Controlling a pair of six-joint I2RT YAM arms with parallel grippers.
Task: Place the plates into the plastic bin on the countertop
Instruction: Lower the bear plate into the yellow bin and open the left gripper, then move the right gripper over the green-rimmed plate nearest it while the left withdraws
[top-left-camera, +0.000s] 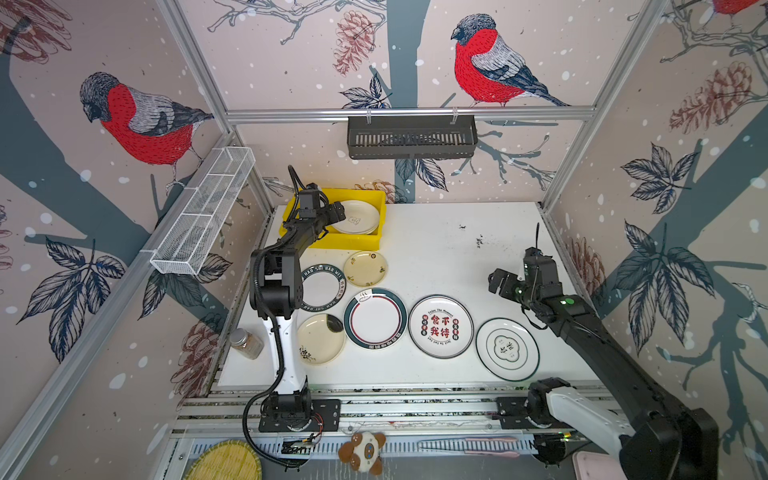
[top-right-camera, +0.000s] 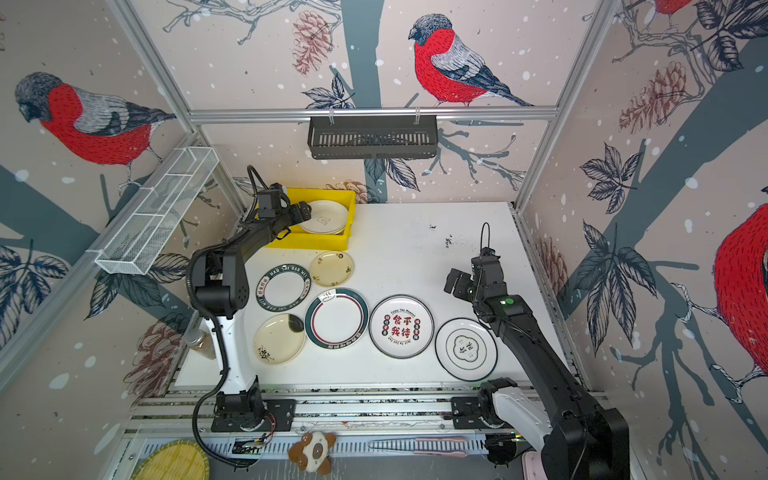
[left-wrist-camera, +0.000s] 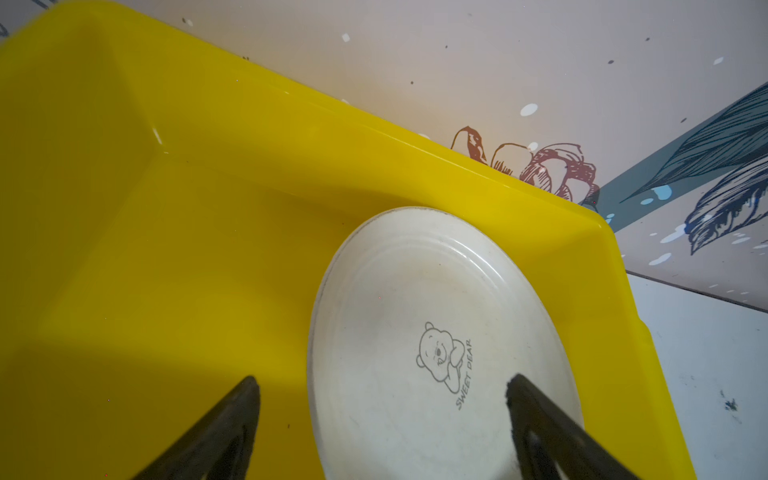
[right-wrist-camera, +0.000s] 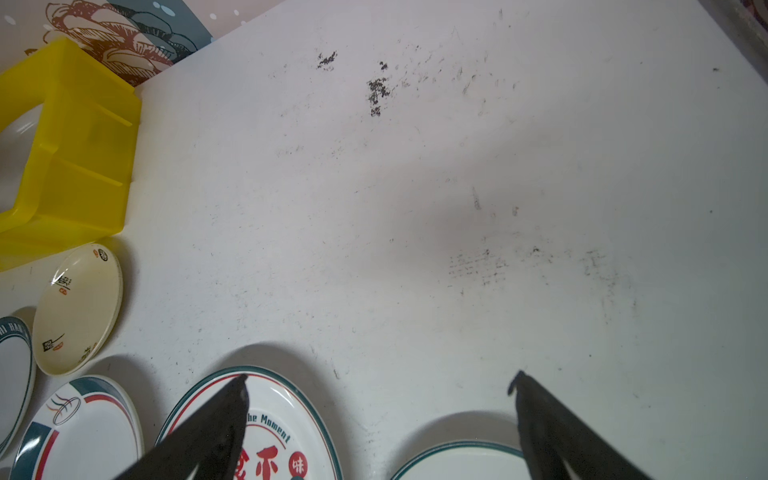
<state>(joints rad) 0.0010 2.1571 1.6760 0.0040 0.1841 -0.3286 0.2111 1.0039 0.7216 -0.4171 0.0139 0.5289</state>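
Note:
The yellow plastic bin (top-left-camera: 332, 194) (top-right-camera: 328, 193) (left-wrist-camera: 208, 232) stands at the back left of the white countertop (top-left-camera: 457, 257). A cream plate with a bear drawing (top-left-camera: 358, 217) (top-right-camera: 326, 217) (left-wrist-camera: 436, 316) lies inside it. My left gripper (top-left-camera: 338, 212) (top-right-camera: 306, 210) (left-wrist-camera: 380, 380) hovers open over that plate's edge, holding nothing. Several plates lie on the countertop: a black-rimmed one (top-left-camera: 324, 286), two cream ones (top-left-camera: 365, 268) (top-left-camera: 320, 338), a green-ringed one (top-left-camera: 374, 318), a red-lettered one (top-left-camera: 440, 326) (right-wrist-camera: 266, 436) and a thin-rimmed one (top-left-camera: 507, 349). My right gripper (top-left-camera: 496, 280) (top-right-camera: 453, 280) (right-wrist-camera: 380, 376) hangs open above the last two.
A black slotted basket (top-left-camera: 411, 137) hangs on the back wall and a white wire-mesh basket (top-left-camera: 203, 212) on the left wall. A small jar (top-left-camera: 247, 343) stands by the left arm's base. A bamboo disc (top-left-camera: 224, 461), a plush toy (top-left-camera: 363, 451) and tongs (top-left-camera: 469, 446) lie in front.

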